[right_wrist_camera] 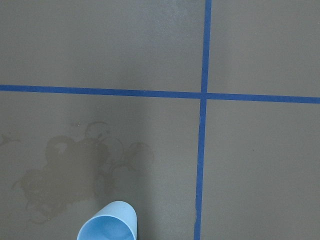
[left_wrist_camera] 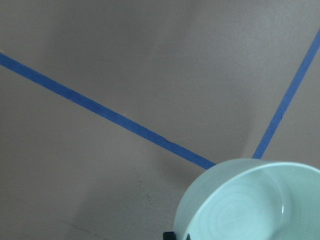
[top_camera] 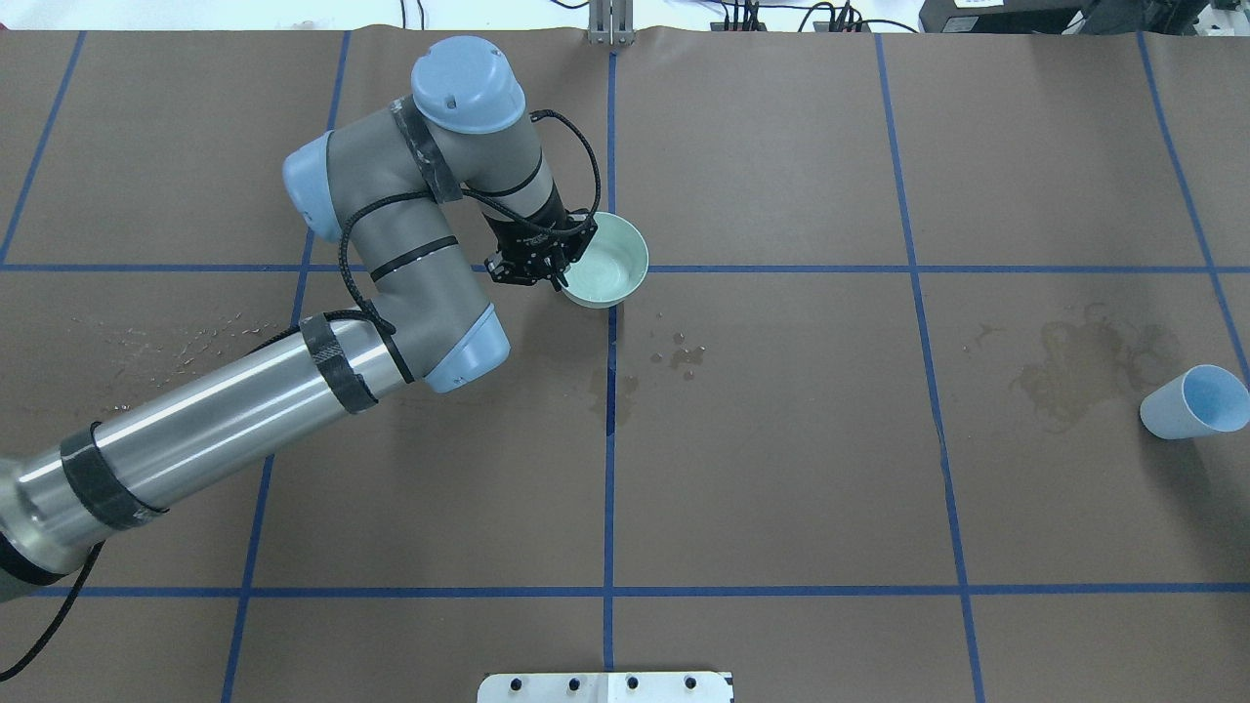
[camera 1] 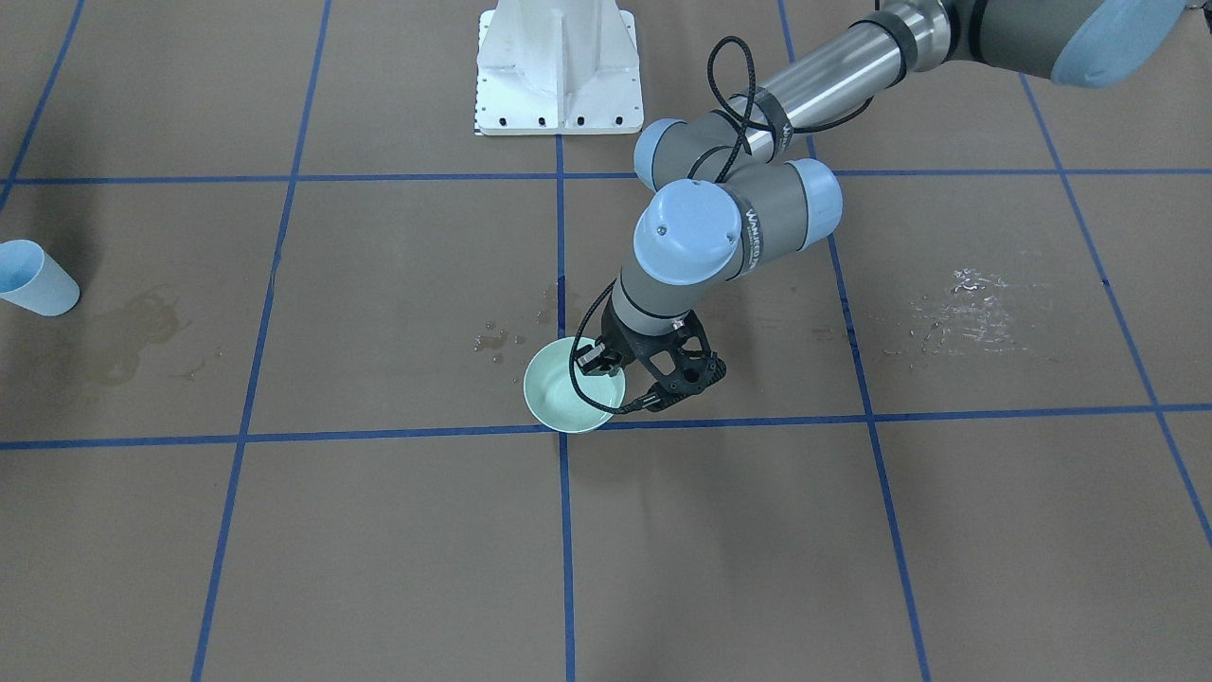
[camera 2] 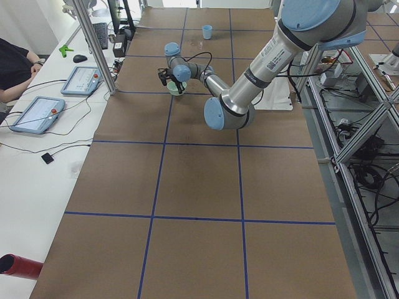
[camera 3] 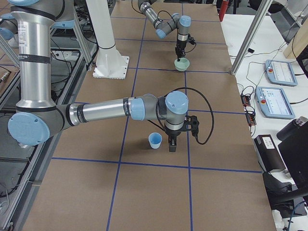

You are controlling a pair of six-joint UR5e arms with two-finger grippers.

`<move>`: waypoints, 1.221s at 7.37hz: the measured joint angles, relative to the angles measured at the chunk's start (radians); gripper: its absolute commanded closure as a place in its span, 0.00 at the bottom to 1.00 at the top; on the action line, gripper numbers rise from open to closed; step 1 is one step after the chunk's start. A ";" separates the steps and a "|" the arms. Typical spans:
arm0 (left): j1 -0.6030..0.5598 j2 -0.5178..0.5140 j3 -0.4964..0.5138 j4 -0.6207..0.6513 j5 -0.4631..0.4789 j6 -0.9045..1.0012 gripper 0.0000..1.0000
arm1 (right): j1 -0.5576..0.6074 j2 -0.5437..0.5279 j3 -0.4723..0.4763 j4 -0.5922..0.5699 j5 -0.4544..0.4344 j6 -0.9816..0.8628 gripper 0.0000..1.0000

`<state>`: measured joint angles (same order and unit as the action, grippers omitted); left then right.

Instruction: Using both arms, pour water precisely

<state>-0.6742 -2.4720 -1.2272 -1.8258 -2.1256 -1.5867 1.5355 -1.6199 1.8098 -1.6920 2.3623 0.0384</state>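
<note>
Where two blue tape lines [top_camera: 781, 268] cross, midway between the desk's [top_camera: 781, 469] left and right edges and nearer its far edge, the left fingers [top_camera: 563, 266] pinch the rim of a pale green bowl [top_camera: 615, 264]. Water [top_camera: 684, 353] beads as droplets just beside it. Near the right edge stands a blue cup [top_camera: 1196, 402], right fingers [camera 3: 172, 143] alongside; their spread cannot be told.

We are seeing a pale green bowl [top_camera: 620, 256] at a crossing of blue tape lines [top_camera: 781, 268] on the brown table [top_camera: 781, 439]. Well apart from the bowl, a light blue cup [top_camera: 1196, 402] is standing upright. A white pedestal [camera 1: 559, 66] is standing to one side of the bowl. On the opposite side, two tablets [camera 2: 84, 80] are lying on a white bench [camera 2: 37, 168].
</note>
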 measured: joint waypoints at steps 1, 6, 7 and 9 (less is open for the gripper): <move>0.008 0.000 0.009 -0.004 0.001 0.002 0.20 | 0.000 0.000 0.001 0.000 0.000 0.000 0.01; -0.043 -0.007 -0.092 0.051 -0.003 0.006 0.00 | 0.000 0.037 0.011 -0.003 -0.020 0.002 0.01; -0.080 0.004 -0.170 0.123 -0.004 0.008 0.00 | 0.000 0.095 0.014 -0.014 -0.041 0.009 0.01; -0.118 0.087 -0.336 0.200 0.002 0.009 0.00 | -0.011 0.174 0.024 -0.037 -0.060 0.051 0.01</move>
<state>-0.7927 -2.3853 -1.5628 -1.6260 -2.1232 -1.5781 1.5247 -1.4457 1.8335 -1.7292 2.3022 0.0890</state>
